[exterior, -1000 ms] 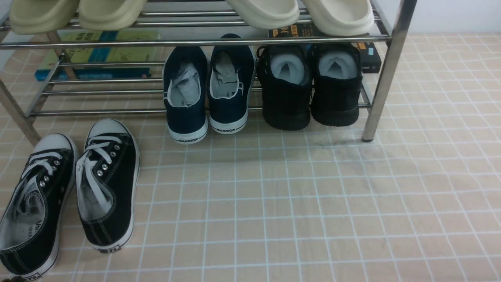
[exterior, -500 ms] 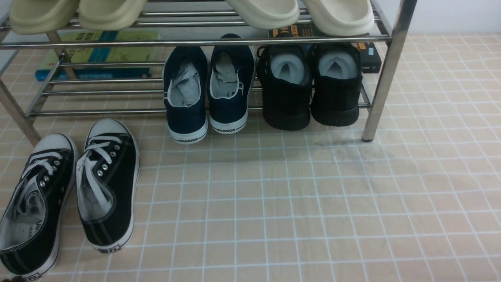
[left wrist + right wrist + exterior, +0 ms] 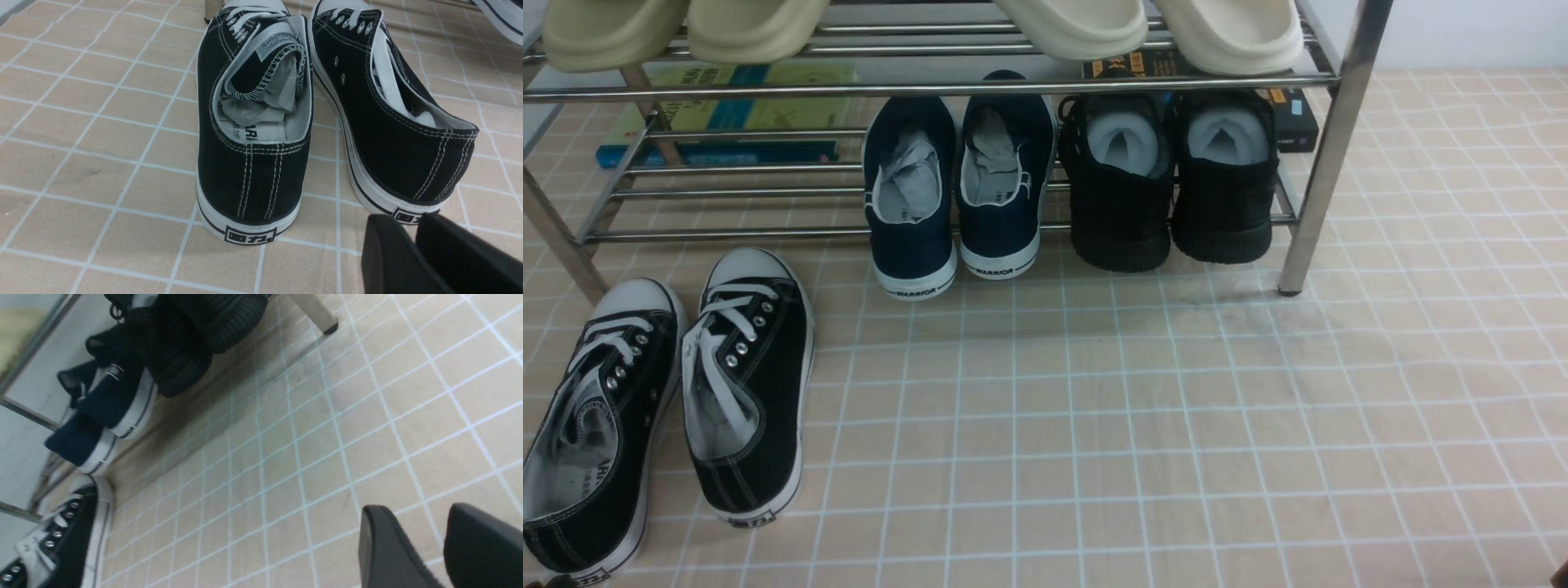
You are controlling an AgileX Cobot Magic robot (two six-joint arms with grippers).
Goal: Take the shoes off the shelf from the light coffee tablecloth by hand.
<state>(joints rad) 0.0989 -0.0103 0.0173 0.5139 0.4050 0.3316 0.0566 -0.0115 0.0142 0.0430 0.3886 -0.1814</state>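
Navy shoes: we see one pair (image 3: 956, 192) side by side with the heels toward us. The soles are white with the word WARRIOR, and there is grey paper inside.
Canvas sneakers: we see a black pair (image 3: 670, 392) to the left of the navy pair and nearer to us, toes pointing away. They have white toe caps and white laces. The left wrist view shows their heels (image 3: 253, 171) and crumpled grey paper in one.
Slippers: we see an olive-beige pair (image 3: 686, 28) at upper left and a cream pair (image 3: 1152, 24) at upper right, both cut by the frame.
Books: we see a yellow-green book (image 3: 735, 110) at the back left, with a blue one (image 3: 719, 153) just beside it.
Black box: we see it (image 3: 1294, 118) at the back right. It is small and has an orange mark.
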